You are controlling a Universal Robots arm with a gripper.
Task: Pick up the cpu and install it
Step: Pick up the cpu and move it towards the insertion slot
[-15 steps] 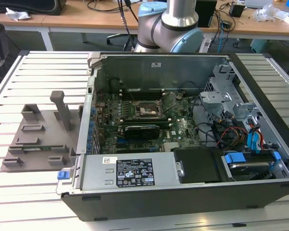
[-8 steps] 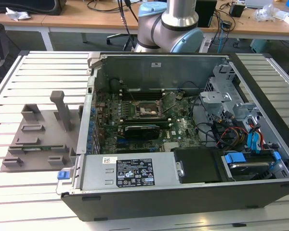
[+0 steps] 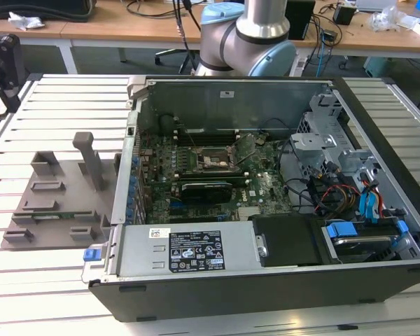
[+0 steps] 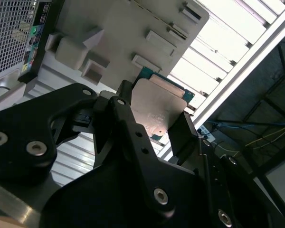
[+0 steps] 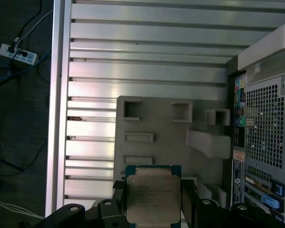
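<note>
Gripper (image 5: 153, 192) jaws clamped on opposite edges of cpu (image 5: 153, 197), plate lying flat between them. Socket (image 3: 208, 162) sits mid-frame in exterior view, inside case (image 3: 231, 105).

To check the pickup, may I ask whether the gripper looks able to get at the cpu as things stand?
Yes, it seems so: in both wrist views the cpu sits between the fingers of the gripper, apparently clamped, with nothing in the way.
</note>
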